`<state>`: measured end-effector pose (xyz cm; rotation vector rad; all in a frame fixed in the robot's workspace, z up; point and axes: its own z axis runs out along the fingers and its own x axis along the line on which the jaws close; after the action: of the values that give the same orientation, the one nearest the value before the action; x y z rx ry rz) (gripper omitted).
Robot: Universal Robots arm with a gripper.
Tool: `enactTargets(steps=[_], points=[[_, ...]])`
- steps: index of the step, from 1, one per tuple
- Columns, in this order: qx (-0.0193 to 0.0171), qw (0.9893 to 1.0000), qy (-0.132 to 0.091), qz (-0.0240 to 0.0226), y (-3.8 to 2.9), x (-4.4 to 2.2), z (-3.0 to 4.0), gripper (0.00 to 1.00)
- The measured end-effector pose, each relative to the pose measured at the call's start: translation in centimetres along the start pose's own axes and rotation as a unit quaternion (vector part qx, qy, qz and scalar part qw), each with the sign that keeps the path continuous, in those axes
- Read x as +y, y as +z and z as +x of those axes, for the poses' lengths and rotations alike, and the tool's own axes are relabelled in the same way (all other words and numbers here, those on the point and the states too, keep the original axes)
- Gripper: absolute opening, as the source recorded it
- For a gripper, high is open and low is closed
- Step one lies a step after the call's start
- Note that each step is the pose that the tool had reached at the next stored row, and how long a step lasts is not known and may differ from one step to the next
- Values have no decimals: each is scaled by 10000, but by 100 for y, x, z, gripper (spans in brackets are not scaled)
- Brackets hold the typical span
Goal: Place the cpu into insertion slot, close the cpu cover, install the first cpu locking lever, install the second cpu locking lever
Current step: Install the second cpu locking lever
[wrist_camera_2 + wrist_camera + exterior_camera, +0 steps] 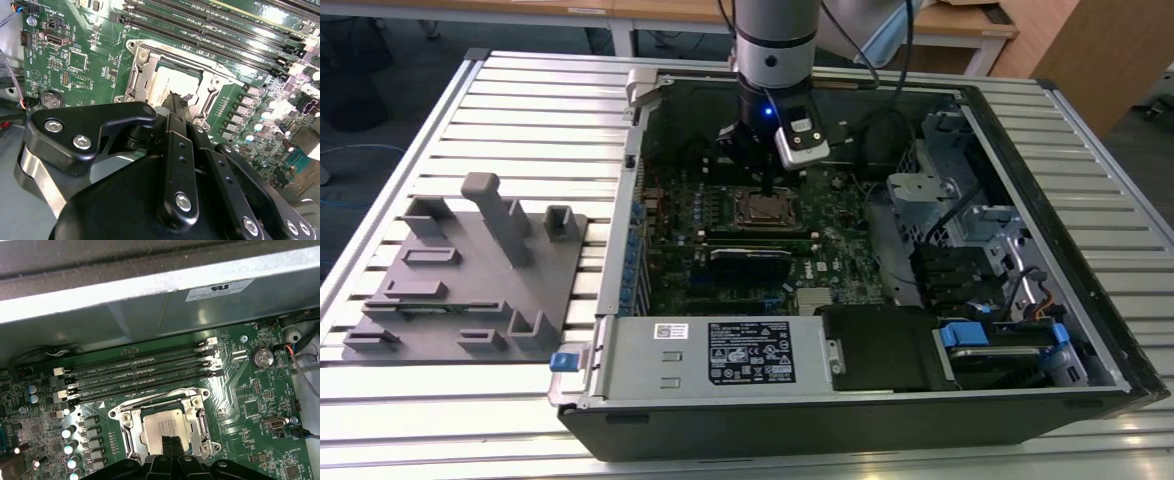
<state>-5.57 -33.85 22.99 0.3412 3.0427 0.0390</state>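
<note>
The cpu [165,426] is seated in the insertion slot [131,426], cpu cover [202,415] down. The gripper [170,444] is pressed together, tips at the chip's edge. Excess downward force risks socket damage, judged.

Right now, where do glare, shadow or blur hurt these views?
Exterior view: bright glare on the slatted table, the case interior darker. Second wrist view: the tool looms dark in the foreground; the memory slots shine. First wrist view: the cpu is evenly lit, the case wall washed out.

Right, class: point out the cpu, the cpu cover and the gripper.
cpu [162,426], first wrist view, on its silver top.
cpu cover [199,416], first wrist view, on the frame's side bar.
gripper [171,444], first wrist view, between the fingertips.
</note>
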Motion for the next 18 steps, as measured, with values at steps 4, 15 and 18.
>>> enactTargets(steps=[4,15,18], points=[[1,10000,0,2,-9,0,0,10],[0,10000,0,0,-84,3,-6,10],[0,10000,0,-1,-86,3,-7,10]])
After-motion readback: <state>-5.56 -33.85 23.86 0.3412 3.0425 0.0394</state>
